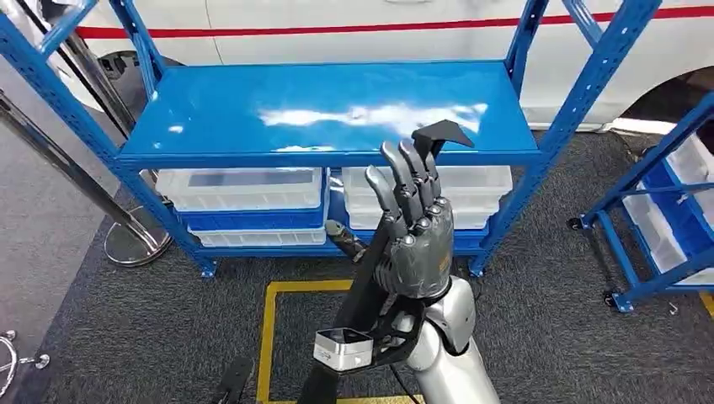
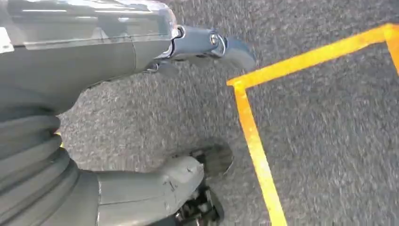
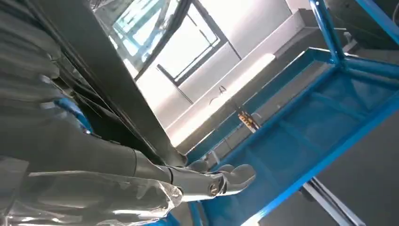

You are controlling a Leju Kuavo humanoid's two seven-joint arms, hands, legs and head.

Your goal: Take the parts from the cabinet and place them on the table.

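My right hand [image 1: 417, 244] is raised in front of the blue cabinet [image 1: 328, 109] and holds a long black part [image 1: 444, 133]. The part runs from low in the head view up past the palm, and its bent end reaches the front edge of the top shelf. The fingers point upward along it. In the right wrist view the same dark part [image 3: 117, 89] lies across my right hand [image 3: 141, 183], with the fingers beside it. My left hand [image 2: 70, 70] hangs over the carpet with its thumb [image 2: 155, 186] apart from the fingers, holding nothing.
The cabinet's top shelf is bare and glossy. Clear plastic bins [image 1: 240, 189] fill its lower shelves. A second blue rack [image 1: 665, 219] with white bins stands at the right. A steel post base [image 1: 135, 244] sits at the left. Yellow tape [image 1: 269, 337] marks the grey carpet.
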